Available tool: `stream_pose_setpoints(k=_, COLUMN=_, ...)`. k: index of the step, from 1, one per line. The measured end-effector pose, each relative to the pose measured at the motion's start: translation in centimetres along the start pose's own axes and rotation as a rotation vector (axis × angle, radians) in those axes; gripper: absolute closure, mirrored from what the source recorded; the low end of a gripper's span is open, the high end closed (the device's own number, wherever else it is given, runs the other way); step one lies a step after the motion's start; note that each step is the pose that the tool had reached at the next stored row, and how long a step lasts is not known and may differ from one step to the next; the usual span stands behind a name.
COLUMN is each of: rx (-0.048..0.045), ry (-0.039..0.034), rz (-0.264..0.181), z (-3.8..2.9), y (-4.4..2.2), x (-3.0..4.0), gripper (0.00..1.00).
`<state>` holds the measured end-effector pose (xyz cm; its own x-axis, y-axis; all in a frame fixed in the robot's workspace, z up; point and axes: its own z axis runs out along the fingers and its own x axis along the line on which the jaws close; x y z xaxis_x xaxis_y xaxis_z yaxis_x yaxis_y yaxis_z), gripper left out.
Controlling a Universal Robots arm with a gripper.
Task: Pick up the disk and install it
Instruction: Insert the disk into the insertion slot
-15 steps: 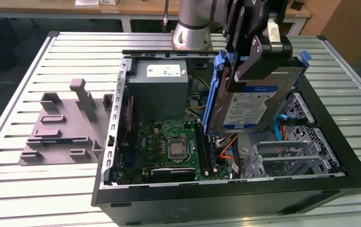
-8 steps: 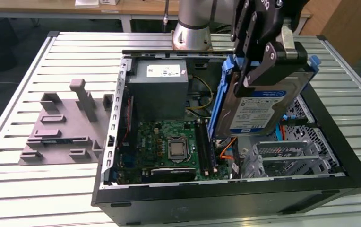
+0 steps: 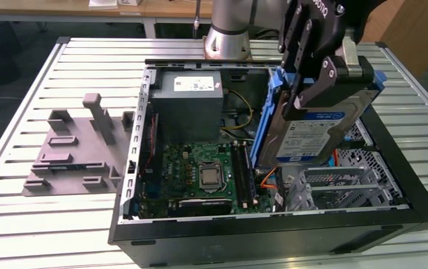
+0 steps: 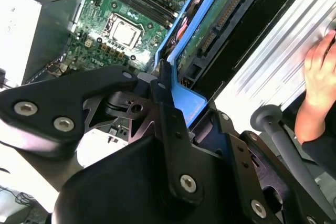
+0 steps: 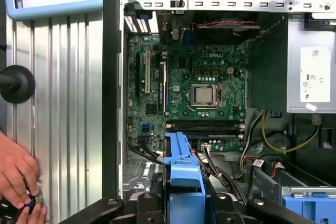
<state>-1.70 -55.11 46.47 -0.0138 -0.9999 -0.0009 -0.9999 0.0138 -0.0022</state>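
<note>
1. Above the open computer case (image 3: 274,238), at the exterior view's right, the gripper (image 3: 320,84) is clamping the disk (image 3: 311,131) by its upper end, jaws closed on it from both sides.
2. The disk is hanging on edge, tilted, label facing the exterior camera, with its lower end still above the case, near the metal drive cage (image 3: 348,185). It is not seated in anything yet.
3. In both wrist views the blue carrier (image 5: 184,169) is sitting squarely between the fingers (image 4: 163,103), so the grip is looking centred. That is worth protecting: any twist here would, I judge, show up as a jam at the cage.
4. The step in hand is looking like the approach to the bay. Doing it well means levelling the tilt so the carrier's rails are lining up with the cage's guides before any push.
5. The orange cables (image 3: 268,178) are lying below the disk's lower edge. The descent is calling for a path that is staying clear of them and of the motherboard (image 3: 199,168).
6. A slow, straight feed is the safer choice; the plastic carrier will likely flex if it is being forced at an angle.
7. A person's hand (image 5: 16,174) is resting on the table (image 3: 87,56) outside the case wall, well apart from the disk.
</note>
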Motion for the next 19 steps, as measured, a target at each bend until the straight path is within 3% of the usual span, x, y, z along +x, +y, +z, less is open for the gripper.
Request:
stream_pose_setpoints(k=10, rx=0.0, ry=0.0024, rz=0.0, z=0.29, y=-1.58, x=0.54, gripper=0.64)
stream_pose_setpoints(k=11, rx=0.0, ry=0.0032, rz=0.0, z=0.5, y=-2.32, x=0.72, gripper=0.64)
stream_pose_setpoints(k=19, rx=0.0001, ry=0.0027, rz=0.005, z=0.72, y=-2.61, x=1.27, gripper=0.64)
